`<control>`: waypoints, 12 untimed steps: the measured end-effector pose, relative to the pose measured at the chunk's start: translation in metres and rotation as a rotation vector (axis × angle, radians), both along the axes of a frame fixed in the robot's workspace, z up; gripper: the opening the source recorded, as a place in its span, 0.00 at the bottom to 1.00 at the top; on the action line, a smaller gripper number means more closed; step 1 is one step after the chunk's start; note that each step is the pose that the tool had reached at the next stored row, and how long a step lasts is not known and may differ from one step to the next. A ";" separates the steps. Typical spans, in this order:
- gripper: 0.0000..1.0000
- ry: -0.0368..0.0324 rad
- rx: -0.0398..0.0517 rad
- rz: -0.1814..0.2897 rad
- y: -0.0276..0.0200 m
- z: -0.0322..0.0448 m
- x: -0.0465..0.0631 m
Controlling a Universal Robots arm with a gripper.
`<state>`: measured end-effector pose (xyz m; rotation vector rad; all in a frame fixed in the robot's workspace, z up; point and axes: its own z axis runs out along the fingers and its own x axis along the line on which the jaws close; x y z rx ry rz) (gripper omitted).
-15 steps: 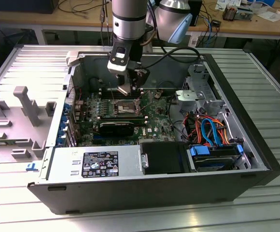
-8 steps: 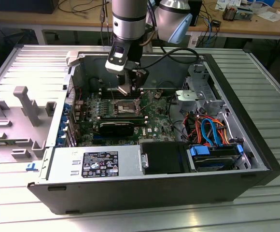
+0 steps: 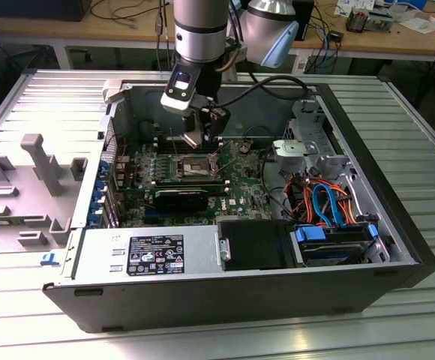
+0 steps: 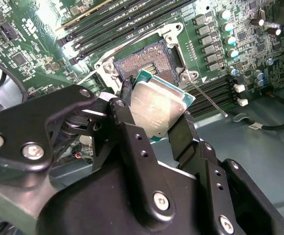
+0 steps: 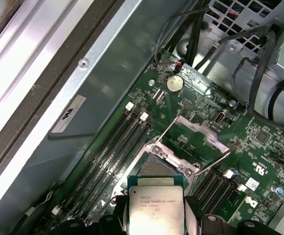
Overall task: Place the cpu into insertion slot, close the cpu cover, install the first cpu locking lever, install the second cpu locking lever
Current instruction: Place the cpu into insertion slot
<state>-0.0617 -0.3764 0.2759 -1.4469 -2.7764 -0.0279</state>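
Exterior view, upper centre: we clamp the cpu (image 3: 193, 139) edgewise in the gripper (image 3: 204, 136) jaws above the insertion slot (image 3: 190, 166), underside free for seating

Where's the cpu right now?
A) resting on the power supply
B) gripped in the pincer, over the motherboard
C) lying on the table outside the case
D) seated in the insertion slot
B: in the second wrist view the cpu is clamped in the pincer, held off the board, and the insertion slot beyond it has its dark centre uncovered with no chip in it.
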 end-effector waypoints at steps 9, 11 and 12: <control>0.55 0.0000 0.0000 -0.047 0.0000 -0.0003 0.000; 0.55 0.0000 0.0000 -0.061 0.0000 -0.0004 0.000; 0.55 0.0000 0.0000 -0.065 0.0000 -0.0004 0.000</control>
